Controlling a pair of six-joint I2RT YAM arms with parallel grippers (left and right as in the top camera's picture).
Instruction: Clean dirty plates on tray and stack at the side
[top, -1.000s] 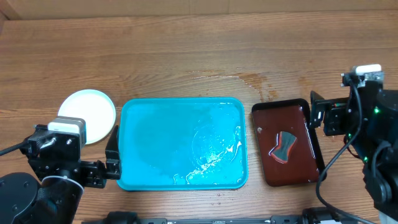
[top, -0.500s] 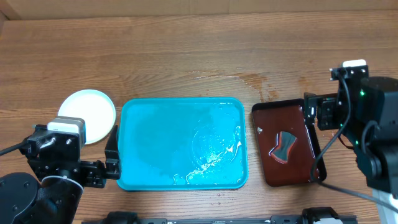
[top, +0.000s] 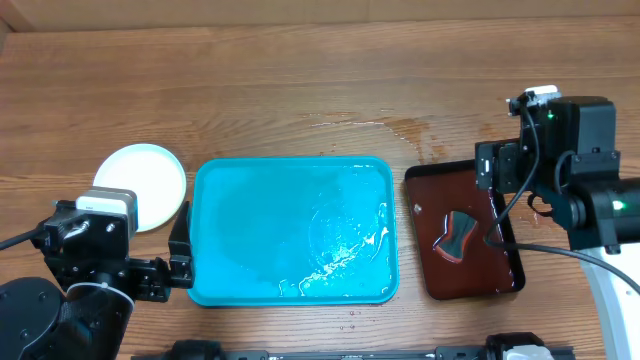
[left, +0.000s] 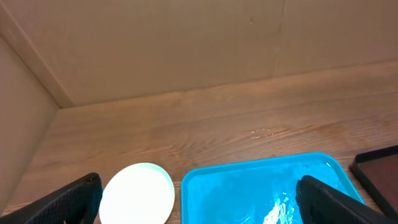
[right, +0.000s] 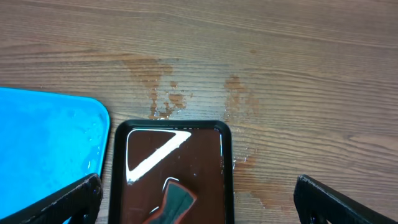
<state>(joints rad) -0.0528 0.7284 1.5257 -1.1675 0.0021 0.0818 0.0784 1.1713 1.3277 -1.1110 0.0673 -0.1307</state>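
Right wrist view: the right tool (right: 199, 202) is spread wide, nothing held; likewise the left tool (left: 199, 202). The task is judged done, so only withdrawal is called for. The large turquoise rectangular plastic tray (top: 250, 220) holds water streaks (top: 350, 245) only; pale round plastic plates (top: 140, 180) are stacked on the bench (top: 300, 80) beside it. A grey-and-red wiper (top: 458, 235) lies in the dark reddish-brown tray (top: 445, 280).

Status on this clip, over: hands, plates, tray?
Left hand, right hand open, empty. Plates left of tray, only top one visible. Tray wet, bare. Nothing in the way.
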